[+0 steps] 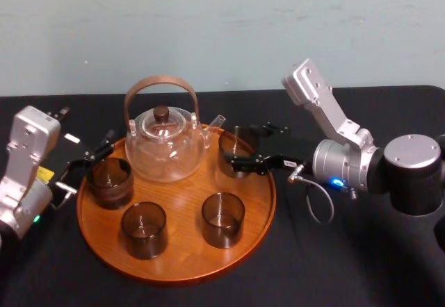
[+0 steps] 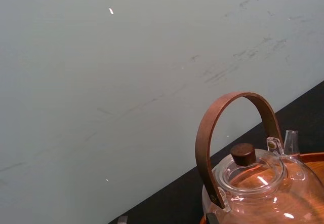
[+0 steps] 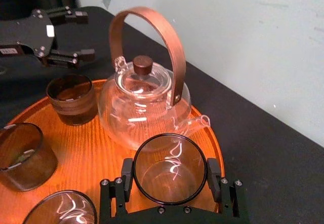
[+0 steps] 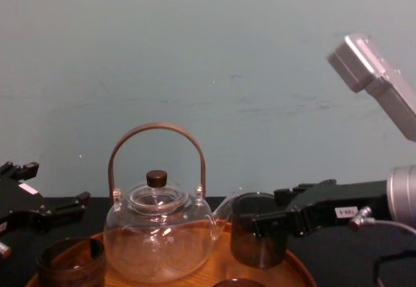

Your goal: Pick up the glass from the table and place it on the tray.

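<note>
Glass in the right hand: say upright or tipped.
Upright: the glass between the right hand's fingers has its open mouth up and walls vertical.

Glossy grained wooden tray (image 1: 184,197), smoky clear glass (image 1: 233,144) (teapot (image 1: 165,153) likewise), matt black cloth table (image 1: 348,272)

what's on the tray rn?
Glass teapot plus three dark glasses: left, front-left, front-right. Fourth glass, held by right gripper, at tray's right rear; its base contact is hidden. Left gripper open beside tray.
</note>
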